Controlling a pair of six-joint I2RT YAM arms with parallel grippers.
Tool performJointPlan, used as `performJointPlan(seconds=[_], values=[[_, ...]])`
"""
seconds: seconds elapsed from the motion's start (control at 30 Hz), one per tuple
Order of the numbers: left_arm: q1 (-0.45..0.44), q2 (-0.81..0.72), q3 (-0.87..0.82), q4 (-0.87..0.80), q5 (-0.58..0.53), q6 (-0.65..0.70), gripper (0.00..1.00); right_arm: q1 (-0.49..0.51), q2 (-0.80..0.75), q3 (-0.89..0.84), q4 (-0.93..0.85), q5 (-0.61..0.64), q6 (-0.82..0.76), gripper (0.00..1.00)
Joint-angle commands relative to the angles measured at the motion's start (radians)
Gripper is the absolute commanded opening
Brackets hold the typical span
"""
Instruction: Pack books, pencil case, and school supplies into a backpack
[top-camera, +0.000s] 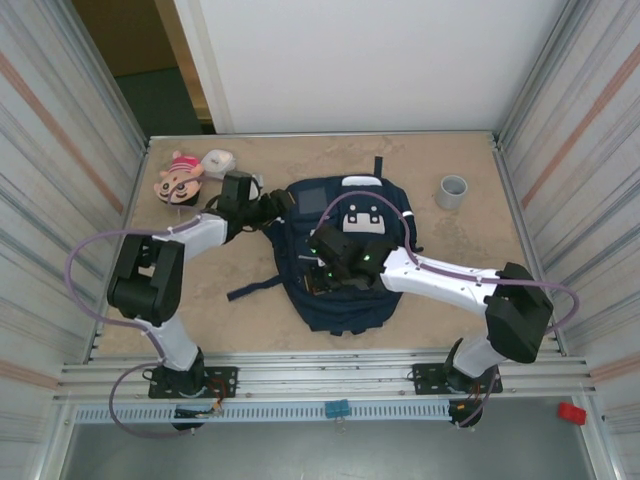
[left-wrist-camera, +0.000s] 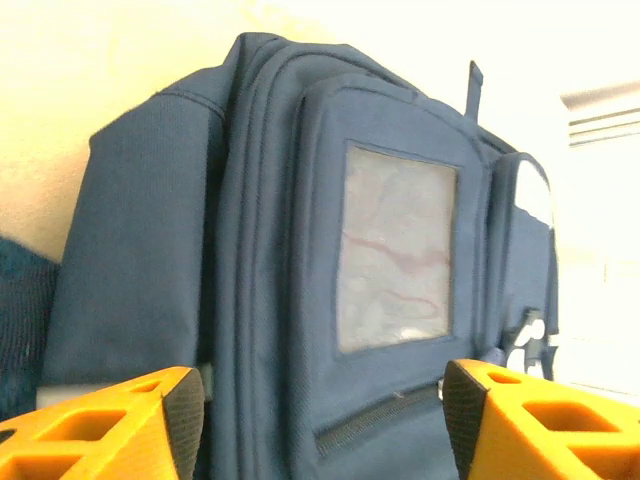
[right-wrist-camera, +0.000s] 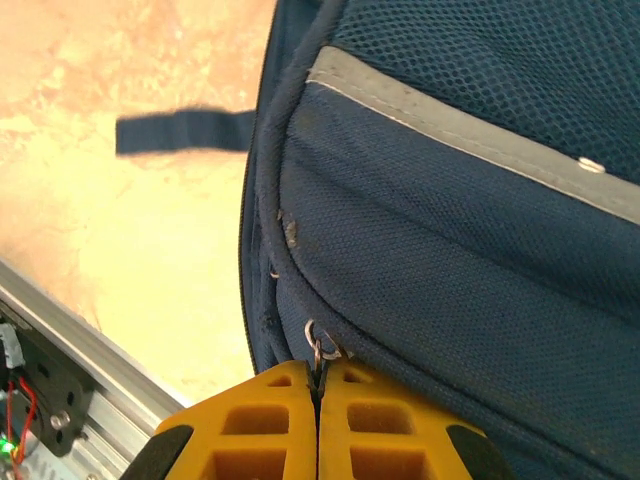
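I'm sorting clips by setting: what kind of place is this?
Probably a lab test cell, not a home: corrugated metal walls enclose a small tabletop, with the left arm and right arm bolted to an aluminium rail at its near edge.

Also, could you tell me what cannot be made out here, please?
Backpack contents: top view, right arm overlies the middle.
Metal ring attachment: right wrist view, pinched inside the shut right gripper.
Left gripper finger bases: left wrist view, cut by the bottom edge.
White object beside the doll head: top view, too small to identify.
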Motion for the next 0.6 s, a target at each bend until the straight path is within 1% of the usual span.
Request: performJointPlan(seconds=[0.0, 0.13, 0.2, 0.27, 0.37, 0.43, 0.57], values=[[0.005, -0.132, -0.03, -0.146, 0.041, -0.072, 0.68, -0.003, 0.017, 0.038, 0.024, 0.004, 0.01, 0.0], [-0.008, -0.344, -0.222, -0.137, 0.06, -0.282, 0.65, -0.01, 0.023, 0.03, 0.028, -0.021, -0.001, 0.0], [-0.037, -0.43, -0.288, -0.144, 0.06, -0.362, 0.64, -0.011, 0.023, 0.026, 0.026, -0.032, -0.006, 0.0], [-0.095, -0.512, -0.34, -0.144, 0.036, -0.446, 0.63, -0.011, 0.022, 0.02, 0.028, -0.039, -0.011, 0.0], [-0.191, -0.569, -0.391, -0.103, -0.014, -0.573, 0.58, -0.01, 0.017, 0.008, 0.037, -0.047, -0.01, 0.0], [-0.237, -0.576, -0.406, -0.087, -0.042, -0.63, 0.55, -0.01, 0.017, 0.002, 0.047, -0.053, -0.006, 0.0], [-0.27, -0.559, -0.412, -0.081, -0.066, -0.651, 0.49, -0.009, 0.011, -0.008, 0.064, -0.057, 0.0, 0.0]])
